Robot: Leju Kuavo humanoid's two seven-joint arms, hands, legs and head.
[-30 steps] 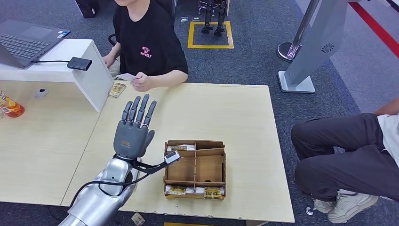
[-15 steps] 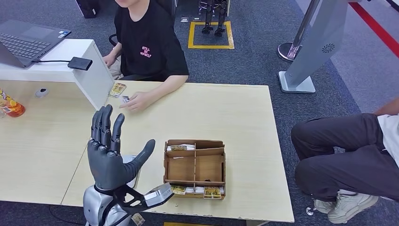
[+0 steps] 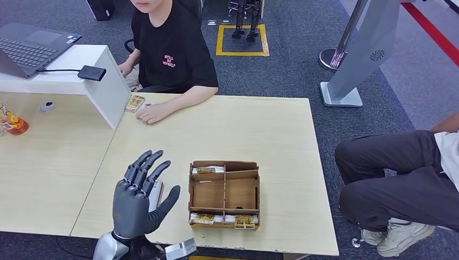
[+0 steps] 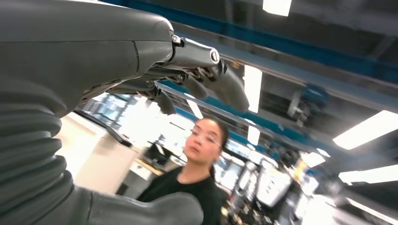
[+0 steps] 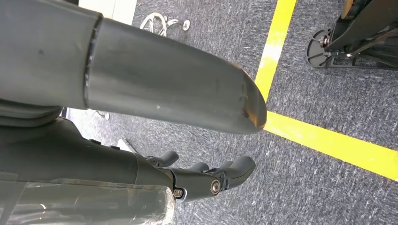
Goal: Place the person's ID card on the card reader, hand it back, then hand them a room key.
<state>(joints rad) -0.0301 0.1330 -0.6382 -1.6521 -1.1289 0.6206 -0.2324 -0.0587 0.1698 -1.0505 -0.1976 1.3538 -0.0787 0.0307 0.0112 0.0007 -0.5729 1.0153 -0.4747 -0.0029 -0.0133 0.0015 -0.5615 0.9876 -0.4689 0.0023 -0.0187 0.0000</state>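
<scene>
Left hand [image 3: 136, 203] empty, fingers [image 3: 142, 168] spread, raised over bench [image 3: 270, 130] beside wooden card tray [image 3: 224, 194]. Right hand [image 5: 141, 140] empty, fingers released, above carpet.

left robot hand [image 3: 138, 197] dark grey with matte plastic shell, black segmented fingers [image 3: 145, 165], thick grey thumb, silver wrist with small silver module below, ribbed grey cover and bare screw heads in left wrist view, right robot hand [image 5: 141, 122] same grey casing, pivot screws at fingers
</scene>
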